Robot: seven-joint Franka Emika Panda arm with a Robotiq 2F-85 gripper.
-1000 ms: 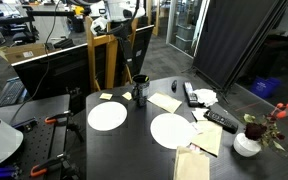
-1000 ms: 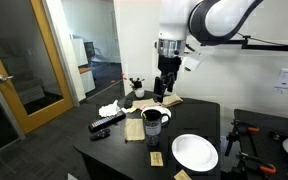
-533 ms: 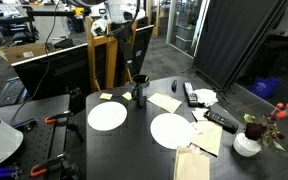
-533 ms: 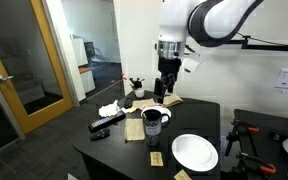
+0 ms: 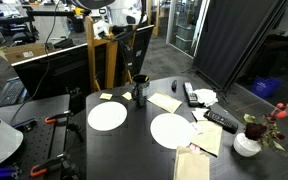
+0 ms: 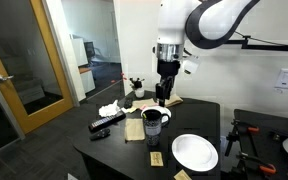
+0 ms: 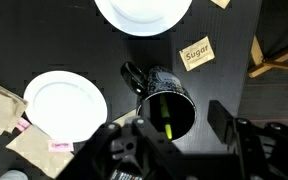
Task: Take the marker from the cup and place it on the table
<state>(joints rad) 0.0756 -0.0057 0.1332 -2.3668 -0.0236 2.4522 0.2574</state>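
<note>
Jaws are seen part open in wrist view, nothing gripped; they are hung above the cup [image 7: 167,98] w/o touching it. The marker [image 7: 167,117] is stood inside the cup, approx. centred btwn the jaws. The cup is set on the desk [image 7: 234,60] btwn a white plate [image 7: 64,103] and a second plate [image 7: 144,12], w/ a Sugar packet [image 7: 195,53] lying near.

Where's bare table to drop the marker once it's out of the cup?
Bare: the table strip between the two white plates, running to the near edge in an exterior view. In the wrist view, also the patch bordered by the cup, the sugar packet and the table edge. Crowded: the side with napkins, remote and vase.
</note>
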